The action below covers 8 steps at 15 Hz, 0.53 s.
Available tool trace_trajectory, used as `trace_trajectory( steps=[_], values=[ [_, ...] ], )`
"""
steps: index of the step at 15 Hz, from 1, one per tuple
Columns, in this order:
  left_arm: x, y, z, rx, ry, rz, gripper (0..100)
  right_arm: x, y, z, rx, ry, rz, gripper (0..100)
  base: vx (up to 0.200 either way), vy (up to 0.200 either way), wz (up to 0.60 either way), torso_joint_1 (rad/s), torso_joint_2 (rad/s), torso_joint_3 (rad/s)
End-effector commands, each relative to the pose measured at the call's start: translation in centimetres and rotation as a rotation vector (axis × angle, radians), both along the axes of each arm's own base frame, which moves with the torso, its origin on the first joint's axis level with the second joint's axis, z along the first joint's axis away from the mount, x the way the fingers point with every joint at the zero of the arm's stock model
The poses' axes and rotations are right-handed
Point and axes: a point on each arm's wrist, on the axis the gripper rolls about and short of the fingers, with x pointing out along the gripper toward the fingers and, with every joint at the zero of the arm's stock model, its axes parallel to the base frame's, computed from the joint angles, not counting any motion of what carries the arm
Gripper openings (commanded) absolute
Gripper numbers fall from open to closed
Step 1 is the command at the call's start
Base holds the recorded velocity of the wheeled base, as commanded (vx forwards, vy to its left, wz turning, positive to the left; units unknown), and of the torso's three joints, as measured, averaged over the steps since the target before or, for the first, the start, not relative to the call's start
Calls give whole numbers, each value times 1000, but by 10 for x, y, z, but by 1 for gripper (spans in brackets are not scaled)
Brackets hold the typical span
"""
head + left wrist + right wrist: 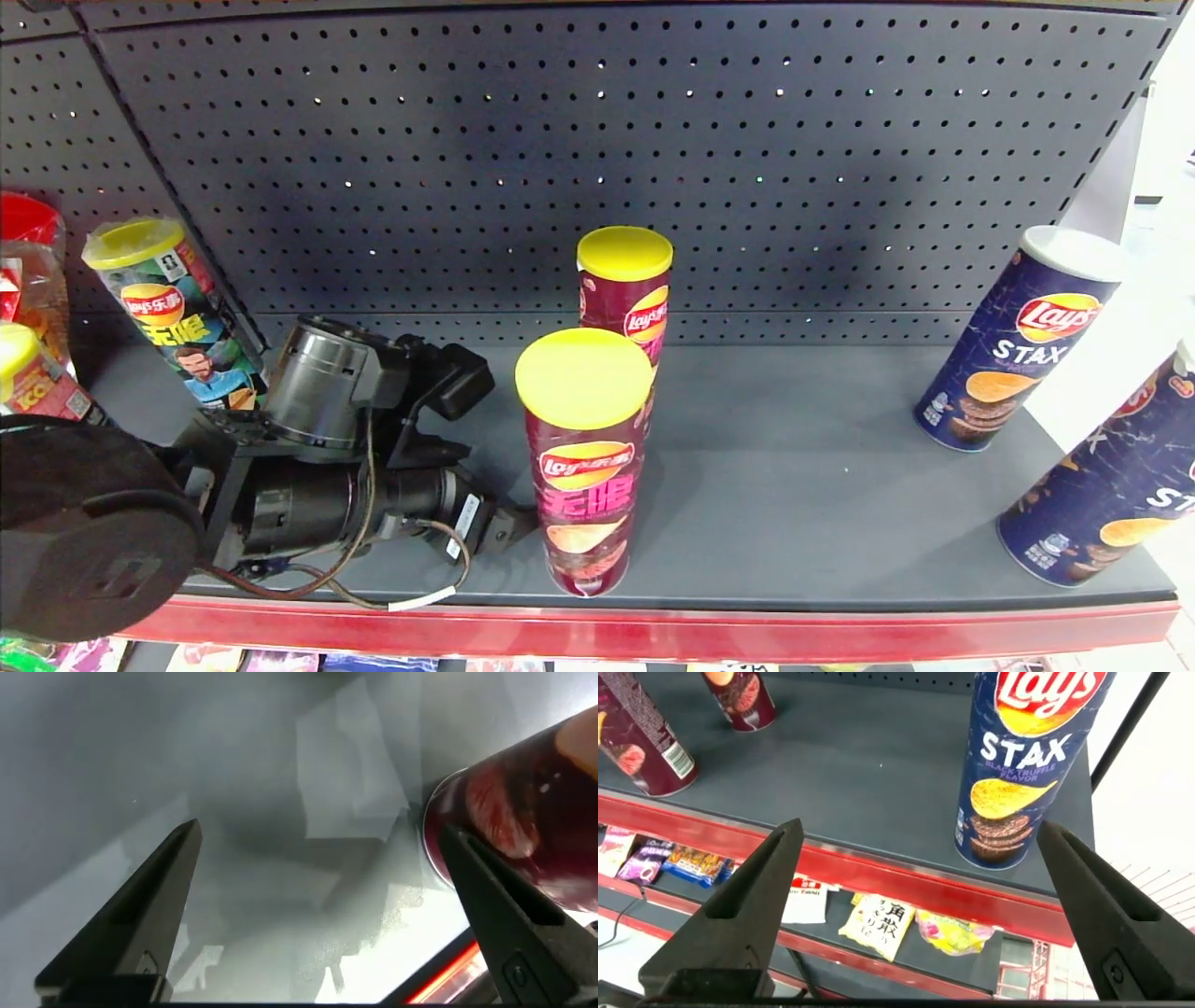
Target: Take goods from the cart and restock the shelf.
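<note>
**Shelf point(794, 485) and pegboard point(597, 140): left arm working beside the front can**

Pegboard is backing a grey shelf with a red lip point(653, 630). At far left a green can point(177, 317) is leaning against the back. Next, the left gripper point(320, 831) is lying low over the shelf, its fingers point(140, 915) spreading wide and gripping nothing. The front can point(586, 467), maroon with a yellow lid, is standing upright near the lip, just beside one finger; contact cannot be told. A rear can point(624, 289) is standing directly behind it. To the right, well apart, two blue cans point(1018, 341) are standing. The right gripper point(920, 829) is hanging before the lip, fingers equally wide and empty.

Judgement: the front can is looking placed, so the step is clearing the left arm. That can is tall, narrow and close to the lip, so a sideways brush is risking a topple. Drawing the fingers away from the can first, then backing out level, is looking safest.
</note>
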Motion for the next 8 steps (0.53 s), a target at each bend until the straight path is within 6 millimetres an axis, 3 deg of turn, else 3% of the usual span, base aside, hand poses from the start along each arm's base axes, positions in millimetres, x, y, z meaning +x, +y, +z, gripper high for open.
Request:
trace_trajectory(
  steps=[1,5,8],
  values=[
    [0,-1,0,1,1,-1,100,1,0,-1,-3,10,1,100,0,0,0,0,0,0],
    [-1,1,0,-4,3,4,100,1,1,-1,-5,11,2,100,0,0,0,0,0,0],
    [-13,17,8,-21,-19,36,100,2,1,-1,-6,14,2,100,0,0,0,0,0,0]
  ],
)
